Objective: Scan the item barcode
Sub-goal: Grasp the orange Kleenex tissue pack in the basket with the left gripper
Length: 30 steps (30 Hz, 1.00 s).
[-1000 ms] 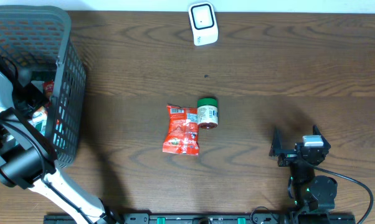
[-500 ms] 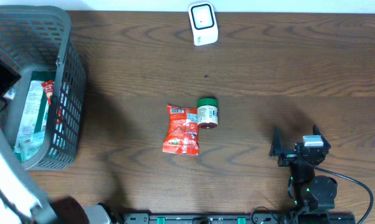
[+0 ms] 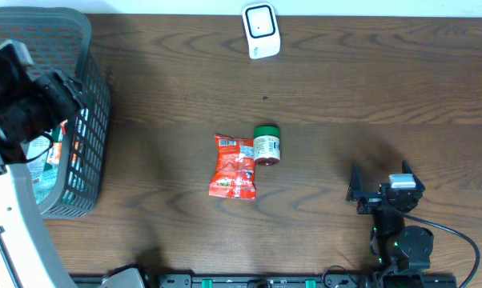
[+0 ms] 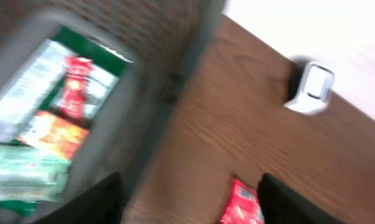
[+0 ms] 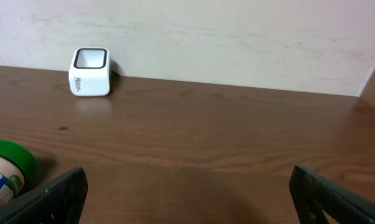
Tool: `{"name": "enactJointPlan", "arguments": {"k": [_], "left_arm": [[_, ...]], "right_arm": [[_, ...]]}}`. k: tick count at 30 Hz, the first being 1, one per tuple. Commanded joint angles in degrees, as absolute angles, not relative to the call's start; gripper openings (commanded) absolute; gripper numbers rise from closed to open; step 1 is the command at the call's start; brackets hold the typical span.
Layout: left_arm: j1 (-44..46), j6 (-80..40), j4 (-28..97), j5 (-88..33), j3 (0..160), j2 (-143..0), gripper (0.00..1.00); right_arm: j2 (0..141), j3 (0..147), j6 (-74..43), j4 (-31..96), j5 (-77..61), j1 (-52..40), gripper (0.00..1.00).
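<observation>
Our left pincer (image 4: 190, 200) and right pincer (image 5: 187, 190) gape empty; leaving the basket (image 3: 94, 132), we risk snagging its mesh.

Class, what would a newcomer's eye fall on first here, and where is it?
A red crinkly snack packet lies mid-table, a green-lidded small jar on its side beside it. A grey plastic mesh basket holding packets fills the left end; a white boxy scanner stands at the far edge.
</observation>
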State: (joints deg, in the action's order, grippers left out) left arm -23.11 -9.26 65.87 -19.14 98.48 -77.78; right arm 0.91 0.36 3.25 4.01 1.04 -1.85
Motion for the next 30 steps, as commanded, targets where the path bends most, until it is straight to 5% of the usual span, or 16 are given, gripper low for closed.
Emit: {"name": "enactJointPlan", "arguments": {"k": [1, 10, 30], "left_arm": [[-23.81, -10.39, 65.56, -10.61, 98.67, -79.2, 0.74], [-26.76, -15.7, 65.91, -3.42, 97.71, -86.65, 0.83], [-32.38, -28.82, 67.55, -8.36, 95.77, -104.95, 0.83]], "right_arm": [[0.75, 0.32, 3.75, 4.19, 0.97, -1.85, 0.99], [0.75, 0.32, 3.75, 4.19, 0.97, -1.85, 0.99], [0.75, 0.32, 3.75, 4.19, 0.99, -1.85, 0.99]]}}
